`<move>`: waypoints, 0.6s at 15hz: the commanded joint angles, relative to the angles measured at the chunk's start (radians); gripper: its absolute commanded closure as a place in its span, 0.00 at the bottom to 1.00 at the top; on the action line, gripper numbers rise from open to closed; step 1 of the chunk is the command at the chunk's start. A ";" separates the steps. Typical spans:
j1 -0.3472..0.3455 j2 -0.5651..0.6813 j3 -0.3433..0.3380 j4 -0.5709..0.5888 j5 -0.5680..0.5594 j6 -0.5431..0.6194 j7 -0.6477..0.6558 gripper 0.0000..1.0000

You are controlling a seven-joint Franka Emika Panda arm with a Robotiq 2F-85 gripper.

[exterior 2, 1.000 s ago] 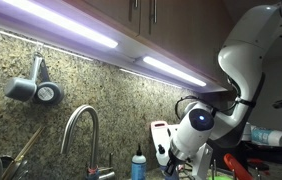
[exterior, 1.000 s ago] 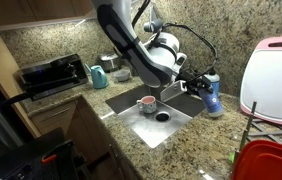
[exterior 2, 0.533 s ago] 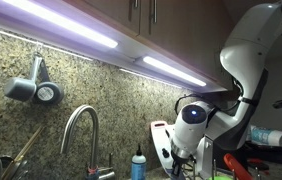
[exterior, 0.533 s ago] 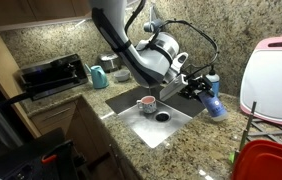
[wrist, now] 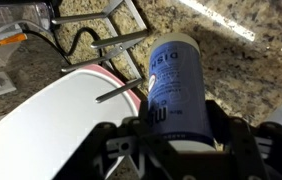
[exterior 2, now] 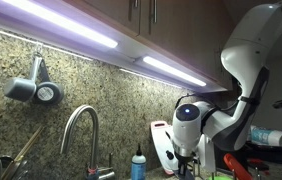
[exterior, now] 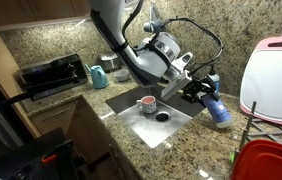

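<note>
Over the granite counter (exterior: pixel 186 145), just beside the sink (exterior: pixel 141 125), we see a blue bottle (exterior: pixel 217 109) held in the air. The gripper (exterior: pixel 207 99) is clamped on it, one finger on each side. In an exterior view the bottle leans steeply, its lower end pointing away from the sink, toward the dish rack (exterior: pixel 266 128).

From the wrist view, the blue bottle (wrist: pixel 176 80) runs away from us. The gripper (wrist: pixel 177 132) squeezes its near part, and that end is hidden behind the gripper body. Dark lettering runs along the bottle, with the word DISH readable. Beneath it lie a white board (wrist: pixel 51 135) with a pink edge and the dark wires of the dish rack (wrist: pixel 121 40).

A small cup (exterior: pixel 148 102) sits in the sink, well apart from the bottle. In an exterior view the arm (exterior 2: pixel 246 60) and a faucet (exterior 2: pixel 76 125) show clearly. The gripper is cut off at the bottom edge.
</note>
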 commanded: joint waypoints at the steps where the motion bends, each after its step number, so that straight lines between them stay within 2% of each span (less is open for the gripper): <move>1: -0.005 -0.012 -0.003 -0.039 0.068 -0.039 -0.073 0.67; 5: 0.006 -0.018 -0.017 -0.033 0.064 -0.037 -0.059 0.67; 9: -0.018 -0.045 -0.008 -0.044 0.038 0.082 -0.023 0.67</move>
